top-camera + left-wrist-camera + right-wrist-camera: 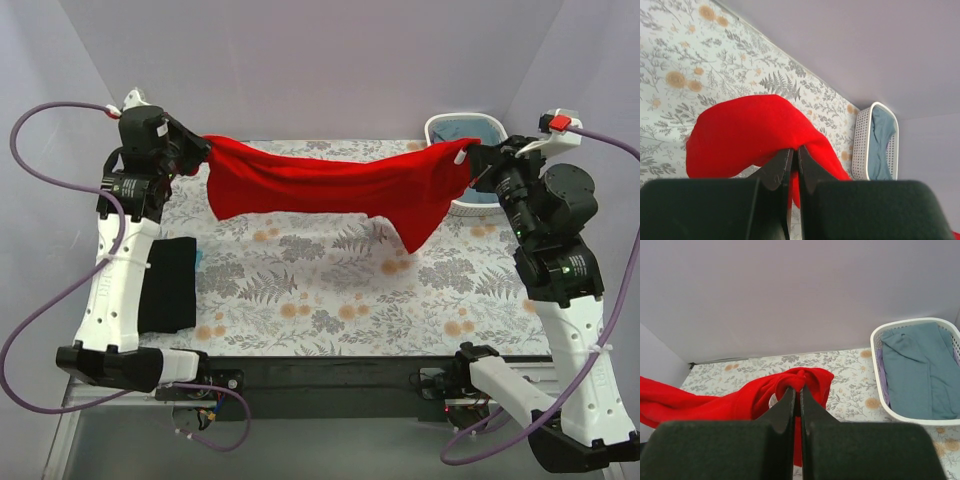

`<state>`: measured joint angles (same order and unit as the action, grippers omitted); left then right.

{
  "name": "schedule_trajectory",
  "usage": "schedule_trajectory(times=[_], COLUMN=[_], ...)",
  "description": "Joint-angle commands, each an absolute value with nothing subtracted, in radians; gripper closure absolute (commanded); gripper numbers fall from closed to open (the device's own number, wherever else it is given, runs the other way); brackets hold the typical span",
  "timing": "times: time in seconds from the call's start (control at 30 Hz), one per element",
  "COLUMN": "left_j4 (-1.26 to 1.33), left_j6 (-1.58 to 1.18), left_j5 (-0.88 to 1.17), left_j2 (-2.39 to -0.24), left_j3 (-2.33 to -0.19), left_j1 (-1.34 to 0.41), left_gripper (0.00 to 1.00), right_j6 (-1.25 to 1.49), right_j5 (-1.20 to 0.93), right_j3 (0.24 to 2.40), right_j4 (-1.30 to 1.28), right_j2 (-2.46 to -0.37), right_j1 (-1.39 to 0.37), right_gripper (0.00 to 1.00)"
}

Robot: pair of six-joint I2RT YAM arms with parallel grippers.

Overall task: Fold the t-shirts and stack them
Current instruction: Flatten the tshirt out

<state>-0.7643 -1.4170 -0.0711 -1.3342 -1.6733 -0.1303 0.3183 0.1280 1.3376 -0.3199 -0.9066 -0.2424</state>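
- red shirt (330,185) is up in the air, strung between both arms over the far half of the worktop (330,300)
- left pincer (205,152) is pressed together on the shirt's left end, with cloth bunched at the fingertips
- right pincer (470,155) is also clamped tight, pinching a wad of the right end
- the top edge sags a bit in the middle. the bottom edge hangs uneven, with one pointed flap dropping lowest right of centre. it looks to be off the floral cover, with its shadow lying under it
- black shirt (168,285) lies flat at the worktop's left edge, partly hidden behind the left arm, well apart from the red one
- white basket (440,125) sits in the far right corner with blue-grey cloth (920,375) inside. the right pincer is just beside its near rim, so that side is tight
- open room: the floral surface from below the hanging shirt to the near edge, between the two arms
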Motion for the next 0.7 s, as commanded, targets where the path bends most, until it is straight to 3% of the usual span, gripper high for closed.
schedule_trajectory(times=[0.0,0.17,0.3,0.47,0.53,0.6,0.63,0.67], left_j4=[-0.778,-0.793,-0.781,-0.655,-0.563,-0.499,-0.477,-0.477], left_j6=[-1.387,-1.390,-1.399,-1.454,-1.483,-1.480,-1.459,-1.433], left_j5=[-0.118,-0.109,-0.115,-0.042,-0.025,0.067,0.101,0.118], left_j2=[-1.258,-1.238,-1.249,-1.356,-1.423,-1.578,-1.635,-1.748], left_j3=[-1.762,-1.850,-1.798,-1.645,-1.591,-1.632,-1.664,-1.704], left_j1=[-0.117,-0.117,-0.117,-0.114,-0.107,-0.101,-0.100,-0.098], left_gripper=[1.00,1.00,1.00,1.00,0.93,0.80,0.60,0.51], right_j6=[0.308,0.318,0.322,0.318,0.287,0.270,0.262,0.262], right_j5=[0.097,0.048,0.049,0.020,0.009,-0.052,-0.095,-0.113], right_j3=[1.437,1.517,1.532,1.473,1.488,1.541,1.581,1.621], right_j4=[-0.293,-0.301,-0.298,-0.239,-0.224,-0.196,-0.196,-0.236], right_j2=[-0.891,-0.884,-0.923,-1.125,-1.292,-1.487,-1.553,-1.621], right_j1=[-0.238,-0.238,-0.238,-0.236,-0.224,-0.187,-0.175,-0.155], right_gripper=[0.99,0.99,0.99,0.99,0.99,0.80,0.71,0.55])
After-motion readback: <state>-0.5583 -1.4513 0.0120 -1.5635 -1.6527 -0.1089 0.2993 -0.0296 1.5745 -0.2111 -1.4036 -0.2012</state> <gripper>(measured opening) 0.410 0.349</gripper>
